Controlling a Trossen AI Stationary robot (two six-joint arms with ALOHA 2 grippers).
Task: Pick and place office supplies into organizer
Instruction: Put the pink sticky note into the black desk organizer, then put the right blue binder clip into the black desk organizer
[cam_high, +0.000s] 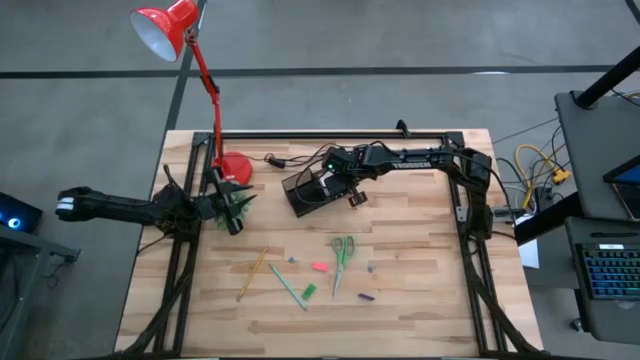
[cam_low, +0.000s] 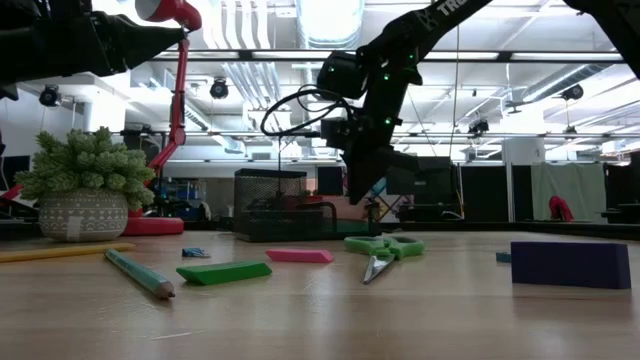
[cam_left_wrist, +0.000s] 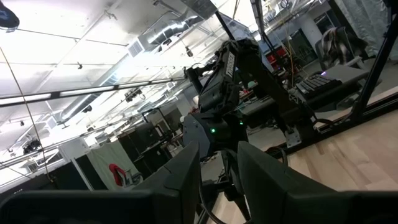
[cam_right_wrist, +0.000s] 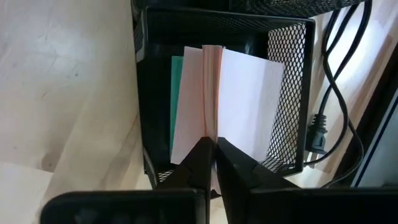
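Observation:
The black mesh organizer (cam_high: 312, 192) stands at the table's far middle. My right gripper (cam_right_wrist: 213, 146) hangs over it (cam_low: 360, 190), shut on a sticky-note pad (cam_right_wrist: 230, 102) with pink and white sheets that stands inside a compartment, next to something green (cam_right_wrist: 177, 106). Green-handled scissors (cam_high: 342, 254), a pink piece (cam_high: 319, 267), a green piece (cam_high: 309, 291), a green pen (cam_high: 287, 284), a yellow pencil (cam_high: 252, 272) and a purple piece (cam_high: 366, 297) lie flat on the near half of the table. My left gripper (cam_left_wrist: 217, 171) waits open at the left side (cam_high: 228, 215). My right gripper pinches the pad's upper edge (cam_right_wrist: 212, 132) between its two fingers, at their tips. The fingers come from above, slanting down into the compartment. The pad stands on edge inside the mesh walls, its sheets spreading apart on both sides of the pinch.
A red lamp's base (cam_high: 233, 168) and a small potted plant (cam_low: 85, 195) stand at the far left, close to my left gripper. A black cable (cam_right_wrist: 323, 118) runs beside the organizer. The arms' black frame rails (cam_high: 470, 240) border the table.

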